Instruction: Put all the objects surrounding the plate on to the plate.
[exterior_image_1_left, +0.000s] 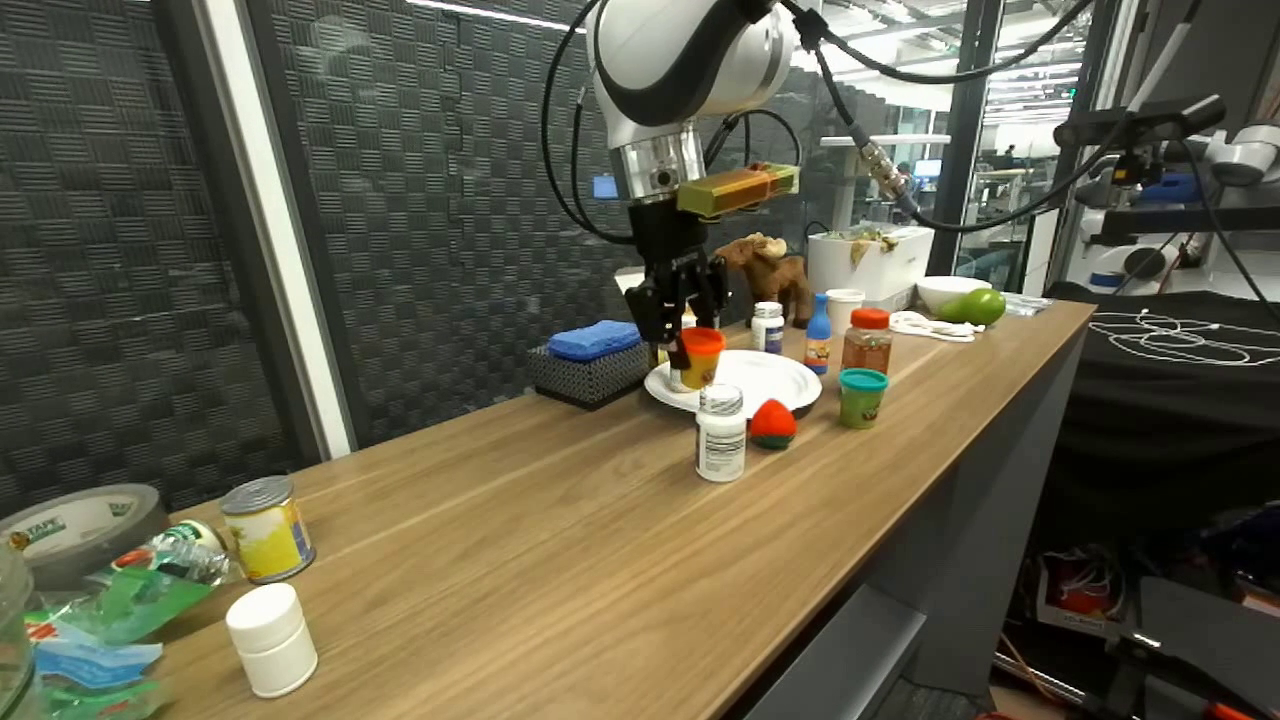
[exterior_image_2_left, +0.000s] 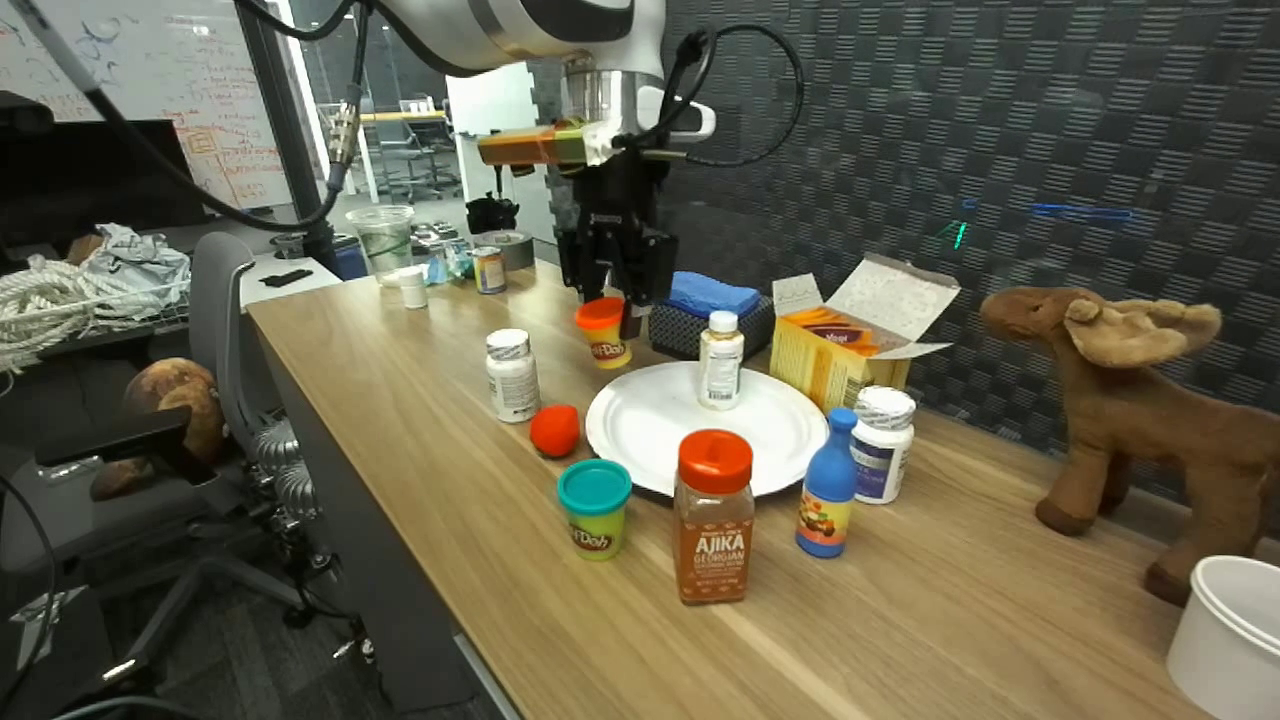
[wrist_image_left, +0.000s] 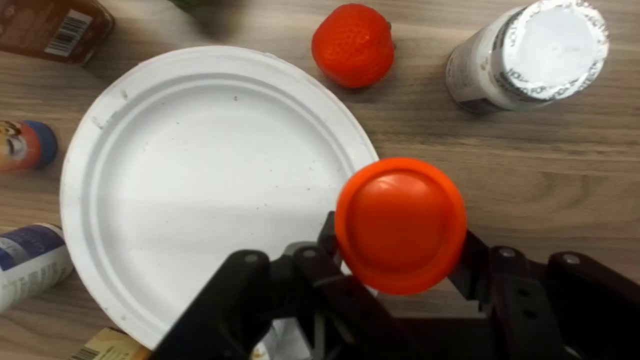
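Observation:
My gripper (wrist_image_left: 397, 235) is shut on the orange-lidded Play-Doh tub (exterior_image_2_left: 603, 330), with a finger on each side below the lid (wrist_image_left: 400, 225). The tub is upright at the plate's edge; its exact height is unclear. The white plate (exterior_image_2_left: 650, 430) carries a small white-capped bottle (exterior_image_2_left: 720, 365). Around the plate stand a white pill bottle (exterior_image_2_left: 513, 378), a red strawberry (exterior_image_2_left: 555, 430), a teal-lidded Play-Doh tub (exterior_image_2_left: 595, 510), an Ajika spice jar (exterior_image_2_left: 714, 530), a blue toy bottle (exterior_image_2_left: 828, 490), a white-and-purple bottle (exterior_image_2_left: 881, 450) and an open tea box (exterior_image_2_left: 830, 370).
A black box with a blue cloth (exterior_image_1_left: 598, 340) stands by the wall beside the plate. A plush moose (exterior_image_2_left: 1130, 380) and a white cup (exterior_image_2_left: 1230, 630) stand further along. A can (exterior_image_1_left: 267, 528), a small white bottle (exterior_image_1_left: 271, 640) and tape (exterior_image_1_left: 85, 530) sit at the far end.

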